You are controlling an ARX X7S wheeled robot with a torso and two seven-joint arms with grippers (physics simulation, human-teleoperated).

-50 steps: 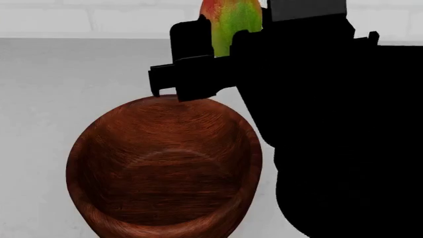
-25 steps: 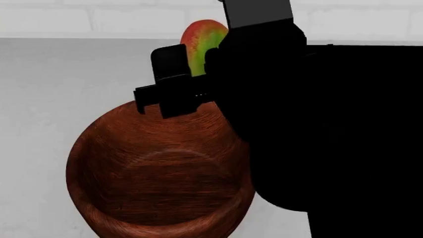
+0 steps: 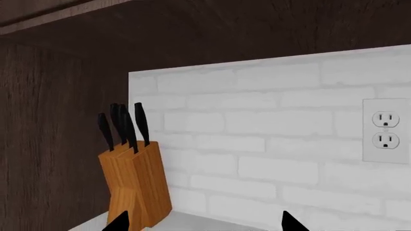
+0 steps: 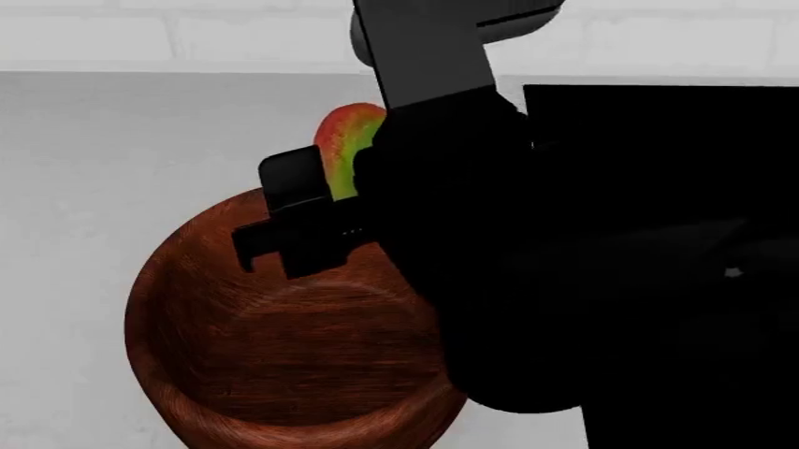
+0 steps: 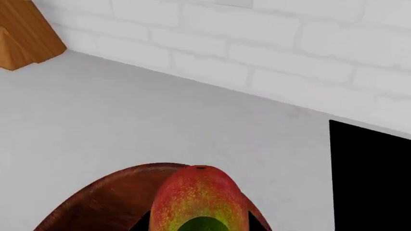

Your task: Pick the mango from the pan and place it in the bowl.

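My right gripper [image 4: 340,187] is shut on the mango [image 4: 346,148], a green fruit with a red-orange blush, and holds it over the far rim of the reddish-brown wooden bowl [image 4: 187,281]. In the right wrist view the mango [image 5: 199,199] fills the space between the jaws, with the bowl [image 5: 109,202] just below and behind it. My left gripper [image 3: 202,224] is open and empty, facing the wall; only its two dark fingertips [image 3: 119,224] show. The pan is out of view.
A wooden knife block [image 3: 134,180] with black-handled knives stands against the white brick backsplash, beside a dark wood cabinet side [image 3: 51,144]. A wall outlet [image 3: 385,130] is on the backsplash. My right arm's black bulk [image 4: 624,262] hides the counter's right side.
My right gripper has moved down and to the left with the mango, from above the bowl's far edge to over its far rim. The bowl has not moved.
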